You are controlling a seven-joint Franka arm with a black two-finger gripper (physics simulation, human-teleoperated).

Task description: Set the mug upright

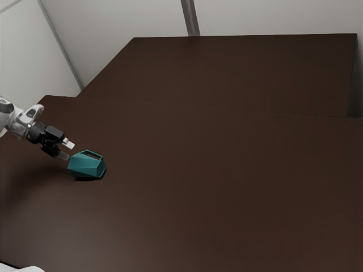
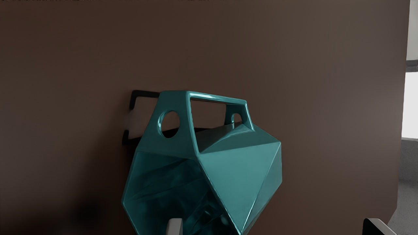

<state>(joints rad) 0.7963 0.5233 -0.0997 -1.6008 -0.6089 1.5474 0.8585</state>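
Near nine o'clock on the dark table (image 1: 215,192) in the exterior view, the gripper (image 1: 67,151) is held wide open, nothing gripped, at ten o'clock from the mug (image 1: 86,166), which is laid on its side. Light, rigid, rather slick walls are presumed; purchase is best sought on the upturned handle (image 2: 217,97).

The teal faceted mug (image 1: 86,165) lies tipped on its side on the dark brown tabletop (image 1: 227,187), handle uppermost. Just beside the mug, toward the exterior view's left, is the black two-finger gripper (image 1: 66,149), fingers apart. Well beyond the mug stands a pale wall (image 1: 113,34).
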